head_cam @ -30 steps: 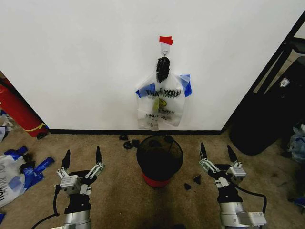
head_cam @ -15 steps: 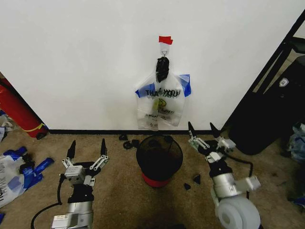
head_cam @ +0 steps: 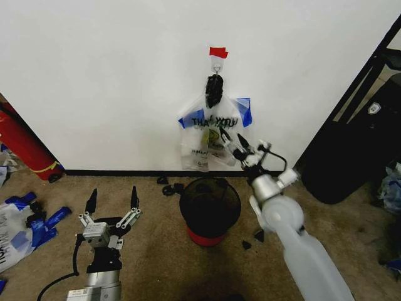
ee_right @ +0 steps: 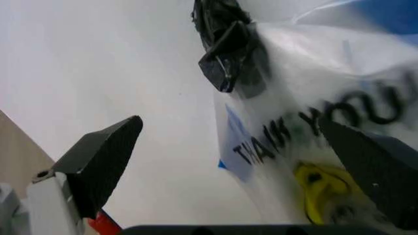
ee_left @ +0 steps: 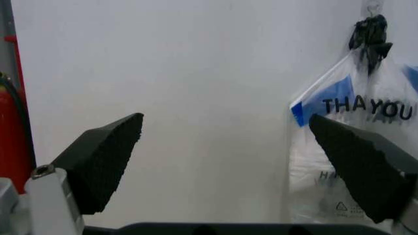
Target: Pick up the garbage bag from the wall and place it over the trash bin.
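Right gripper point(head_cam: 237, 143), jaws wide, reaches the hanging garbage bag point(head_cam: 213, 135) at twelve o'clock above the trash bin point(head_cam: 210, 207); thin plastic may tear, possibly snagging its hook.

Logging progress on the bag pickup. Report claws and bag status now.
Right claw open, raised at the garbage bag hanging on the wall. Left claw open, also raised. Trash bin below, unobstructed.

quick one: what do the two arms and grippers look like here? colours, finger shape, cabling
Both match: left gripper and right gripper each have two black, pointed, wedge-shaped fingers with a finely textured surface, mounted on a silver-white metal linkage. Wrists are black, then silver-grey. The right arm's forearm is a smooth white shell with a rounded joint. A black cable loops beside each wrist. No markings readable.
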`<state>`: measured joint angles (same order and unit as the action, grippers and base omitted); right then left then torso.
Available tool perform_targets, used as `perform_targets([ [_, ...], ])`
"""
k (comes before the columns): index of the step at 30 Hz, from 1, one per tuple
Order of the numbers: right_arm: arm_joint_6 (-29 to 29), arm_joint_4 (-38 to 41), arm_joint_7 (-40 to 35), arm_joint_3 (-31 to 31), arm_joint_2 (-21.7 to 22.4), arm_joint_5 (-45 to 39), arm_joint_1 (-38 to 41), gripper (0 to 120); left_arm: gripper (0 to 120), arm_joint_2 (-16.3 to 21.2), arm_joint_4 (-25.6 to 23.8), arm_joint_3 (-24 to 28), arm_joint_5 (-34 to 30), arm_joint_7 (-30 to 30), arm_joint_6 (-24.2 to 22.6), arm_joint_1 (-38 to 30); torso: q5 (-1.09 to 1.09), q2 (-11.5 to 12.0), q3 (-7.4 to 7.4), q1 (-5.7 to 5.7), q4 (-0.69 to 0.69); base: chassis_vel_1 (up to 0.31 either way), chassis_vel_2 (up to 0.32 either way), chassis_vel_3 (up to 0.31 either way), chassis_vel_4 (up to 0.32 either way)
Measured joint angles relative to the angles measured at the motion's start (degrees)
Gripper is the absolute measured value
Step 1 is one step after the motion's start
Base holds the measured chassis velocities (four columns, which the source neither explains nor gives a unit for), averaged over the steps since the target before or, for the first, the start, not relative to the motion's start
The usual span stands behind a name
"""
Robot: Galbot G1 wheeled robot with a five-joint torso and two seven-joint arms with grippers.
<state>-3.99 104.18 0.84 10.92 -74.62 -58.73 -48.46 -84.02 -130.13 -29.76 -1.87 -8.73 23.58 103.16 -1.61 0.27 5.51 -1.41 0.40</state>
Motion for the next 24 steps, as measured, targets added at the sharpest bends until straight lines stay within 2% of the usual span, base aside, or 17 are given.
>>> perform_targets([
  [7, 0.0, -7.38, -0.75, -1.25, -3.84, -1.37, 8.83, 100, 100, -0.92, 0.51, -0.11, 0.71, 0.0, 0.3, 0.29, -0.01, 0.01, -0.01, 0.0, 0.0, 0.0, 0.0, 0.0, 0.0],
  [14, 0.25, -10.82, -1.52, -1.72, -5.4, -2.67, 12.66, 100, 100, -1.01, 0.71, -0.33, 0.73, -0.01, 0.46, 0.23, -0.01, 0.0, -0.01, 0.0, 0.0, 0.0, 0.0, 0.0, 0.0],
  [18, 0.26, -11.78, -2.16, -2.04, -5.78, -2.86, 13.08, 84, 100, -0.99, 0.87, -0.14, 0.76, -0.01, 0.44, 0.04, -0.01, 0.01, -0.01, 0.0, 0.0, 0.0, 0.0, 0.0, 0.0],
  [22, 0.26, -12.13, -2.27, -2.08, -5.96, -2.86, 13.22, 75, 100, -0.88, 0.86, -0.15, 0.75, -0.01, 0.44, 0.04, 0.0, 0.01, -0.01, 0.0, 0.0, 0.0, 0.0, 0.0, 0.0],
  [24, 0.16, -12.23, -2.34, -2.06, -6.46, -2.74, 13.54, 64, 100, -0.66, 0.83, -0.19, 0.76, -0.01, 0.43, 0.07, 0.0, 0.0, -0.01, 0.0, 0.0, 0.0, 0.0, 0.0, 0.0],
])
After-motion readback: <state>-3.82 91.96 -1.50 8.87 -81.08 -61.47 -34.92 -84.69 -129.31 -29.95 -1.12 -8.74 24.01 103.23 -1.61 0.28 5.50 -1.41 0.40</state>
